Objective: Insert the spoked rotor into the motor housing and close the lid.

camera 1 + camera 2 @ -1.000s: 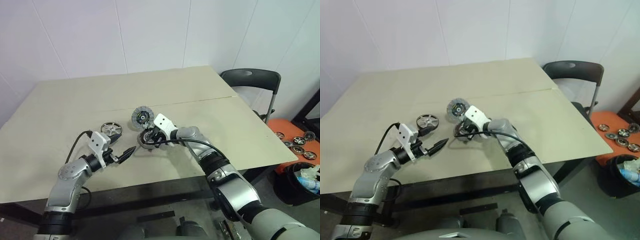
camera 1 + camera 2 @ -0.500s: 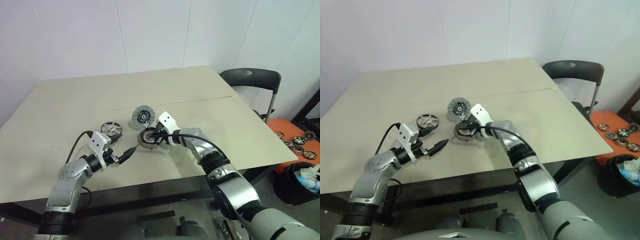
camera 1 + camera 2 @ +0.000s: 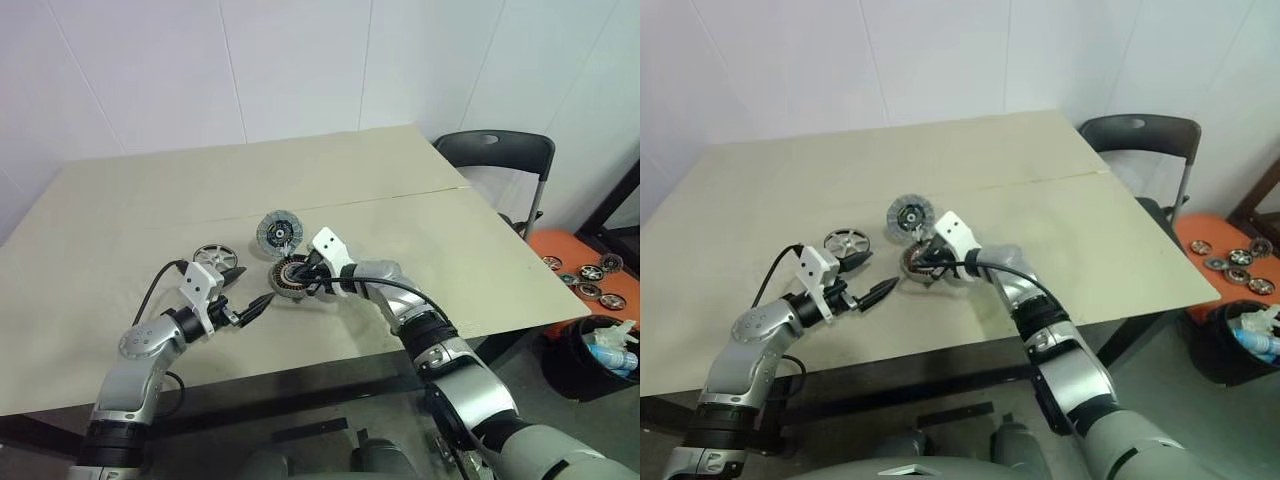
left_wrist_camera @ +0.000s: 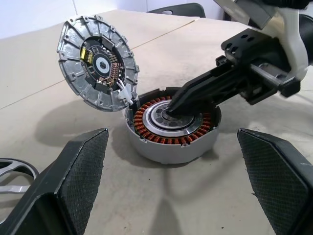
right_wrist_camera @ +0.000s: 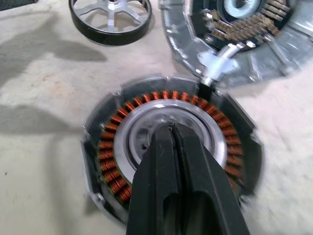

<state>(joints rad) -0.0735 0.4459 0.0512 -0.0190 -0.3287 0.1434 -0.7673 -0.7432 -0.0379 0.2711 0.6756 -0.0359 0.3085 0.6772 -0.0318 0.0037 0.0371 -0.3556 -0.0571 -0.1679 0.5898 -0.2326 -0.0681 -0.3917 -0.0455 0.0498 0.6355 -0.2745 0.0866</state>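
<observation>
The motor housing (image 4: 171,128) lies on the table with its copper windings showing. Its lid (image 4: 98,69) stands tilted open at the housing's far edge, joined to it by a small white piece, dark inner face towards me. My right gripper (image 5: 171,131) is shut, holds nothing, and its tips rest in the housing's dark centre. The spoked rotor (image 3: 218,257) lies flat on the table left of the housing. My left gripper (image 3: 250,288) hovers open and empty just left of the housing, near the rotor.
The table (image 3: 120,210) has a seam running across it behind the parts. A black chair (image 3: 495,158) stands at the right corner. On the floor to the right are an orange tray with several wheels (image 3: 585,282) and a bin (image 3: 600,352).
The view has shifted a little. My shut right gripper has edged slightly across the housing, tips still at its centre. The left arm has stayed put.
</observation>
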